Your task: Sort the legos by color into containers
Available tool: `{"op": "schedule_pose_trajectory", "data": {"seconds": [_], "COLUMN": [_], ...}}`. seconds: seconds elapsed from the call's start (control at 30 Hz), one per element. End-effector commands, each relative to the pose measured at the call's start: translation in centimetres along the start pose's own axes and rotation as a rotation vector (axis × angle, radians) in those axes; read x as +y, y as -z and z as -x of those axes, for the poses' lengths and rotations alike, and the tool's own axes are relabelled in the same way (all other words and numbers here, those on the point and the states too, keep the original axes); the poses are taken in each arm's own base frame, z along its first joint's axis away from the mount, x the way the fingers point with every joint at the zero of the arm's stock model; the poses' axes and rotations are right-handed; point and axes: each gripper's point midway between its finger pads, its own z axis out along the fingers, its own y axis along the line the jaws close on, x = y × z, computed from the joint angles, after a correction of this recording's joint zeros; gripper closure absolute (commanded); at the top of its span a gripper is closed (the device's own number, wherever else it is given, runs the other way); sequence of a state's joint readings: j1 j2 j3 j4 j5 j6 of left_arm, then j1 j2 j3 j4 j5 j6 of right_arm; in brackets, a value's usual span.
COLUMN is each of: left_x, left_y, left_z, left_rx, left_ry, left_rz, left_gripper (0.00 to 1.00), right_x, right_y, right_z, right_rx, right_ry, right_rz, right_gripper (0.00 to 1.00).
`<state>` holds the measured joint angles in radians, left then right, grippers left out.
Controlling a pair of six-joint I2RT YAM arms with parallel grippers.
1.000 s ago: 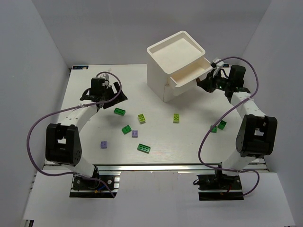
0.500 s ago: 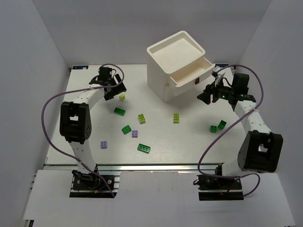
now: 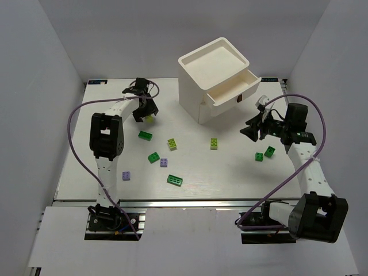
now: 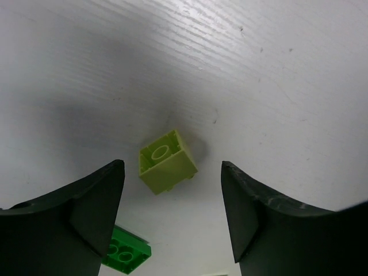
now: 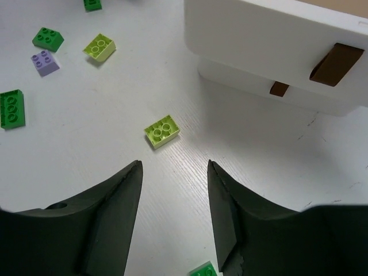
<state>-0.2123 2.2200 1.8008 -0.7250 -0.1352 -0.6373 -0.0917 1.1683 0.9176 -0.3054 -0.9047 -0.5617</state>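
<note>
The legos lie scattered on the white table [image 3: 86,149]. A yellow-green square one [image 4: 167,161] lies tipped on its side. My left gripper [image 4: 171,167] is open just above it, a finger on each side, neither touching; in the top view the gripper [image 3: 142,112] is left of the chest. The white chest [image 3: 215,77] has its top drawer [image 3: 233,92] pulled out. To the right of the chest my right gripper [image 3: 253,126] is open and empty above bare table. A long yellow-green brick [image 5: 161,131] lies ahead of that gripper [image 5: 173,165].
Mid-table lie dark green bricks [image 3: 145,135] [image 3: 153,157] [image 3: 175,180], purple ones [image 3: 164,163] [image 3: 126,176] and yellow-green ones [image 3: 172,144] [image 3: 214,144]. Two green bricks [image 3: 269,152] [image 3: 259,156] lie under the right forearm. Brown drawer pulls [image 5: 336,64] [image 5: 279,88] face the right gripper.
The left gripper came down over the yellow-green brick, and its fingers narrowed. The right gripper opened, left the drawer front and drew back toward the near side.
</note>
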Motion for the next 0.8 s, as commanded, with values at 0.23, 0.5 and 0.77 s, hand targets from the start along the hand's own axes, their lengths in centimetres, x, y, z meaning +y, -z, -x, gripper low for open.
{"op": "schedule_pose_trajectory", "data": {"seconds": [0.23, 0.5, 0.77], "left_x": [-0.9, -1.0, -1.5], "left_y": [0.9, 0.7, 2.2], "left_z": [0.4, 0.3, 0.8], "left_rx": [-0.004, 0.003, -0.018], "left_ry": [0.014, 0.008, -0.028], "left_rz": [0.042, 0.036, -0.011], "left_gripper": [0.35, 0.52, 0.74], "right_x": [1.9, 2.4, 3.1], "right_y": [0.9, 1.1, 1.4], "right_z": [0.1, 0.3, 0.4], "right_rx": [-0.027, -0.031, -0.042], "right_ry": [0.063, 0.078, 0.09], "right_rz": [0.022, 0.028, 0.041], "right_gripper": [0.45, 0.46, 0.46]}}
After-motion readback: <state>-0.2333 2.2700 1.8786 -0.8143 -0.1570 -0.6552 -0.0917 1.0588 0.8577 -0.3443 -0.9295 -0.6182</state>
